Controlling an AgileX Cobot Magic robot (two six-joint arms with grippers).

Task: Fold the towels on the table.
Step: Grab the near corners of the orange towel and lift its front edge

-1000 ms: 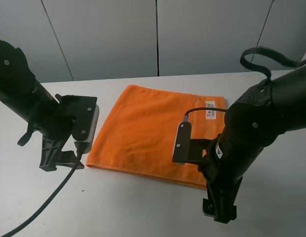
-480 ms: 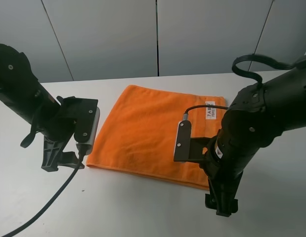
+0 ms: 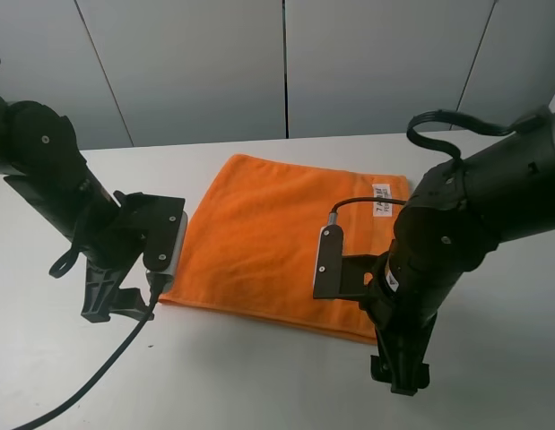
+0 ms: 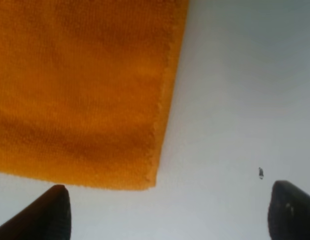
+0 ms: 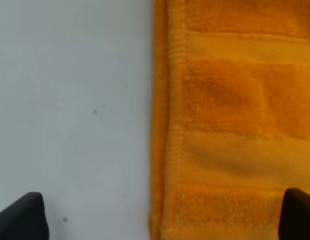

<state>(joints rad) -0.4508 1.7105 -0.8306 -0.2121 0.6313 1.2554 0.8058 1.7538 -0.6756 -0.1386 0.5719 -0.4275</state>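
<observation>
Orange towel (image 3: 277,237) flat on white counter (image 3: 259,385). My left hand (image 4: 165,215), fingers spread wide, hangs just off its corner; my right hand (image 5: 165,217), also spread, straddles its striped edge.

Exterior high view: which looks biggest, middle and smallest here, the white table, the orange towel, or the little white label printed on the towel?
1. Plain white matte tabletop: largest, running past the picture's edges.
2. Bright orange terry-cloth towel: clearly smaller, lying flat on it.
3. Small white printed label: smallest by far.
</observation>
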